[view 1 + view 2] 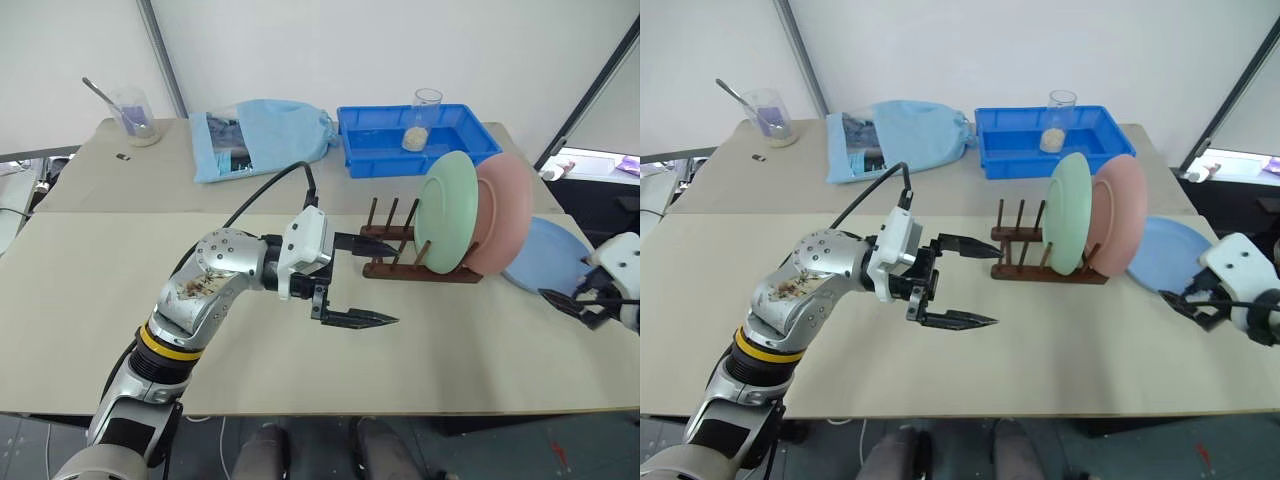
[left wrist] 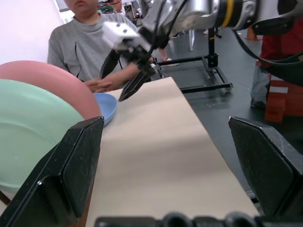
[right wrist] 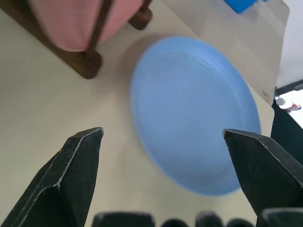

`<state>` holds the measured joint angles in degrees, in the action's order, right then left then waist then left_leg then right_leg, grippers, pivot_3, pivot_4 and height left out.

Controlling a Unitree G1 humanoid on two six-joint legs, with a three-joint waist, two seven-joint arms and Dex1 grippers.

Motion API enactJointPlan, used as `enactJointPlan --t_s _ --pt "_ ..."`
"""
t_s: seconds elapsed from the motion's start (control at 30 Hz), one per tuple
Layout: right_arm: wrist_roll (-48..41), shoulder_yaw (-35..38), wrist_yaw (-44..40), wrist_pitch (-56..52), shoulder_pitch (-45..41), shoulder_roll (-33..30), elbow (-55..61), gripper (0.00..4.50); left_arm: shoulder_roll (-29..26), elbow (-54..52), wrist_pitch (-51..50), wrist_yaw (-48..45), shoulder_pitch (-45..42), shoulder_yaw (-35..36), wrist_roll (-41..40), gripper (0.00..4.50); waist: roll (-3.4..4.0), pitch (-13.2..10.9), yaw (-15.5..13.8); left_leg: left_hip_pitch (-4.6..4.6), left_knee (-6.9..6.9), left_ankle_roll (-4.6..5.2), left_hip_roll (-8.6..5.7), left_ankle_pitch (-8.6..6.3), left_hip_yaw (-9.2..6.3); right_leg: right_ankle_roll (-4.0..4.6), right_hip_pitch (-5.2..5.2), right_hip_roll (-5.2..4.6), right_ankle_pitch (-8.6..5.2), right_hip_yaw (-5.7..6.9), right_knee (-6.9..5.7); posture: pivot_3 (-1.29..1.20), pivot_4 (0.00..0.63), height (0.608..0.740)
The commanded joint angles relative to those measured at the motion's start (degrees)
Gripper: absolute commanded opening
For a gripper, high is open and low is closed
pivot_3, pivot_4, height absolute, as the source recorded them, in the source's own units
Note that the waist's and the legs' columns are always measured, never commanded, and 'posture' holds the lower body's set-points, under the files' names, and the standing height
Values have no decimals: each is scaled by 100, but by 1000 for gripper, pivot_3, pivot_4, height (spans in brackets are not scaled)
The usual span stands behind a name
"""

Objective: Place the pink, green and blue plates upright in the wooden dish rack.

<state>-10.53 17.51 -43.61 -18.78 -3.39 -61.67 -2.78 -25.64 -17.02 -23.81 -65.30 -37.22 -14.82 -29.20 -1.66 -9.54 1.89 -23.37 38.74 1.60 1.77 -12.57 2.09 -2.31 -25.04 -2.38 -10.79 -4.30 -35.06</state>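
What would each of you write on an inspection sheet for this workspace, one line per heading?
Surface: beige table, bare at the front.
Job's things: pale mint green round plastic plate and salmon pink round plastic plate upright in dark-brown wooden dish rack; light blue round plastic plate tilted on the table beside the rack.
Clutter: bright-blue rectangular plastic tray holding a clear cup; light blue cloth bag; clear beaker with spoon.
Grippers: left gripper open, empty; right gripper open, facing the blue plate.
Cables: black cable on left arm.
Surroundings: seated person beyond the table.
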Motion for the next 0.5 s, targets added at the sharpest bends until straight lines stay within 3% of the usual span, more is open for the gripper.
enactJointPlan --t_s 0.03,0.47,0.5 --pt "439 -656 -169 489 -691 106 -853 4482 49 -111 122 83 -46 -4 93 4500 0 0 8 2 -1 1 3 0 -2 -3 1 6 1 0 0 0 150 740" --pt "1247 -1816 -415 918 -2665 698 -3557 4482 115 -210 31 241 -20 30 139 4500 1 0 28 2 3 1 -2 0 -4 -25 4 4 15 -5 0 0 150 740" --pt "1297 -1853 -408 897 -2734 727 -3645 4242 122 -230 -14 271 -15 59 104 4500 2 0 32 3 2 1 -1 0 -4 -35 4 4 21 -5 0 0 150 740"
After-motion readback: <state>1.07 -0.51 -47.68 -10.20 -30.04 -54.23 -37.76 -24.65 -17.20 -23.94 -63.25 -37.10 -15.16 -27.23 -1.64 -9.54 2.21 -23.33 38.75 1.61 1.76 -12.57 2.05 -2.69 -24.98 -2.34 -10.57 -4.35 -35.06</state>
